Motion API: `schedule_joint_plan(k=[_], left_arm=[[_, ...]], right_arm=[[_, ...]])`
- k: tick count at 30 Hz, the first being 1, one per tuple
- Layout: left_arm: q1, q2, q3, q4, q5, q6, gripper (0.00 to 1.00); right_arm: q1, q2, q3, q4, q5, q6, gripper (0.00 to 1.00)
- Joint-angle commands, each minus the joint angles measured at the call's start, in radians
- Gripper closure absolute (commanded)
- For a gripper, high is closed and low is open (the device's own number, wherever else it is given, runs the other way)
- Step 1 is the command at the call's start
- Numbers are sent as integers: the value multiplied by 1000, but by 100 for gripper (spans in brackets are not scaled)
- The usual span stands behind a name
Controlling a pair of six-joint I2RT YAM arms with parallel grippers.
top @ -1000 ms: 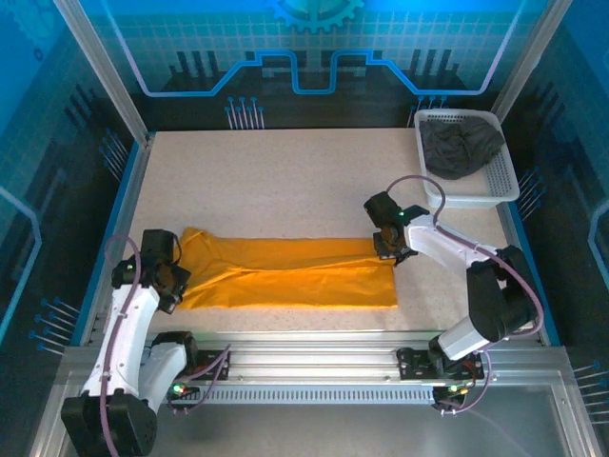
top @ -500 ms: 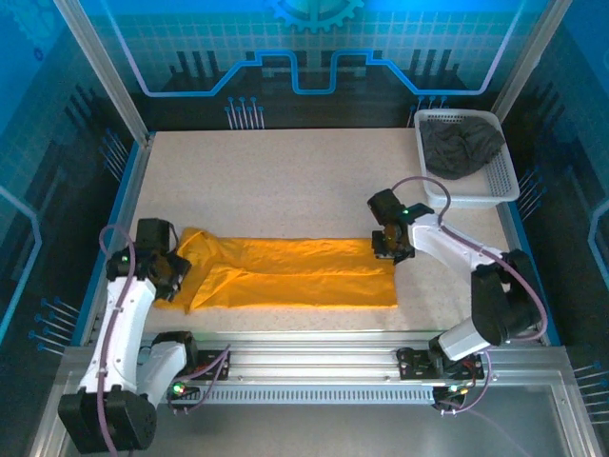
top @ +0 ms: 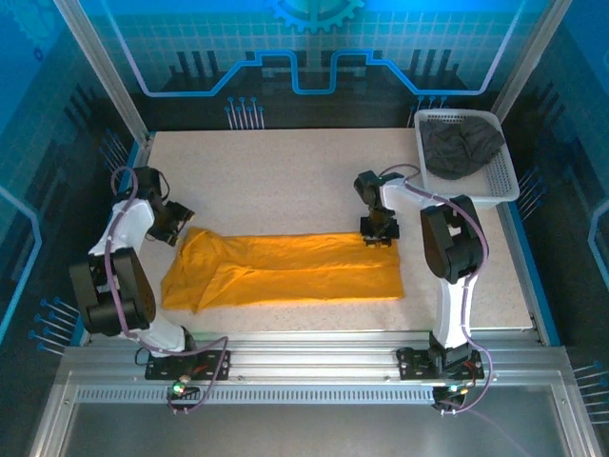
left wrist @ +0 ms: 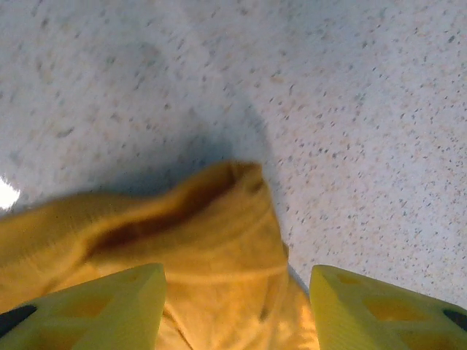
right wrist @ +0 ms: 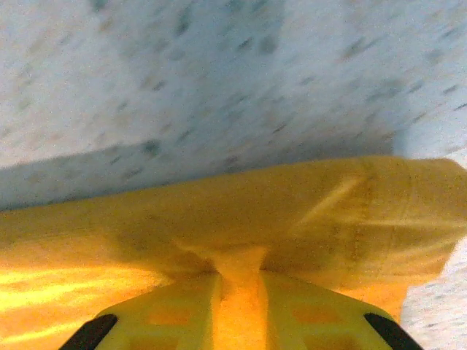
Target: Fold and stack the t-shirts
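Left pincer (left wrist: pixel 237 292) wide above the orange t-shirt (top: pixel 285 268), right pincer (right wrist: pixel 239 295) slightly open at its far right corner.

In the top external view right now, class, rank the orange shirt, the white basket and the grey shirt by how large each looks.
1. orange shirt, spread across the table
2. white basket
3. grey shirt, bunched inside the basket

White arms (top: pixel 126 221) with black joints, purple cables (top: pixel 108 252), yellow jaws (apparently hollow-ribbed plastic)

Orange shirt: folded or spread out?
Folded lengthwise: the orange t-shirt lies on the table as a narrow band, with an overlapping layer's edge running along its length.
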Motion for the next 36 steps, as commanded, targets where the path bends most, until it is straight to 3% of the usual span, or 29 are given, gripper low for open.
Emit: schedule_joint_plan(k=[1,11,18,23,36], left_arm=[[28,48,64,9,44,147,45],[4,149,31,201,258,94,47],[-74,238,86,95,221,188,59],[-92,252,89,42,160,227,61],[-92,205,59,46,116,220,100]], right_arm=[[-68,77,36,-98,77,-35,77],[-111,164,171,-132,50,-114,76],[-112,173,187,-139,51,-107,76],[-111,175,190,-142,52,-102,76],[-111,169,180,-136,51,-98,77]])
